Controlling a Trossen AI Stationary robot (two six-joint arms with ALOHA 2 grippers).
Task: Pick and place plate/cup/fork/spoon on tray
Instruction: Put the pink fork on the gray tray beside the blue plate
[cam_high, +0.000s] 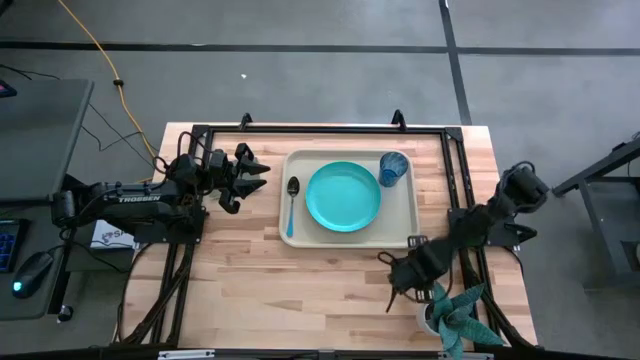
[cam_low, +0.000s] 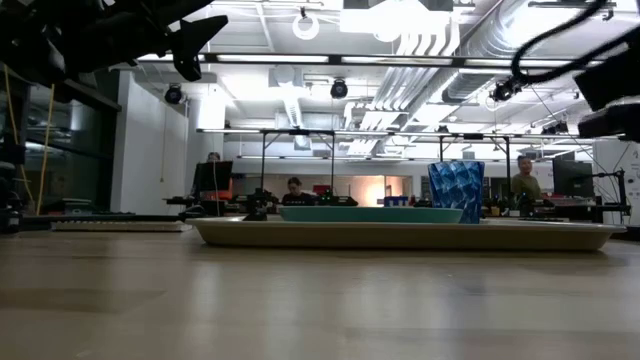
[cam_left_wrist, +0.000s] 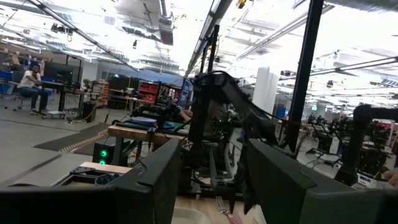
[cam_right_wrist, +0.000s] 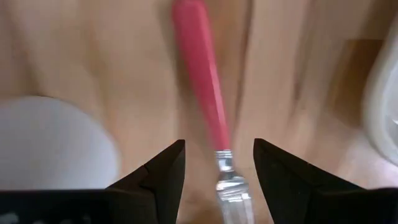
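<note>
While the left pincer (cam_high: 254, 172) waits apart beside the tray (cam_high: 299, 234) holding spoon (cam_high: 291, 200), plate (cam_high: 343, 196) and cup (cam_high: 392, 168), the right pincer (cam_right_wrist: 219, 163), apart over the fork (cam_right_wrist: 205, 112) on the counter (cam_high: 300, 290), risks nudging the potted plant (cam_high: 452, 312) or pinching the thin handle off-centre.

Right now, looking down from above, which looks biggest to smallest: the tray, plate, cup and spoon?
1. Tray
2. Plate
3. Spoon: longer than the cup is wide, but thin, so these two are a close call
4. Cup
</note>
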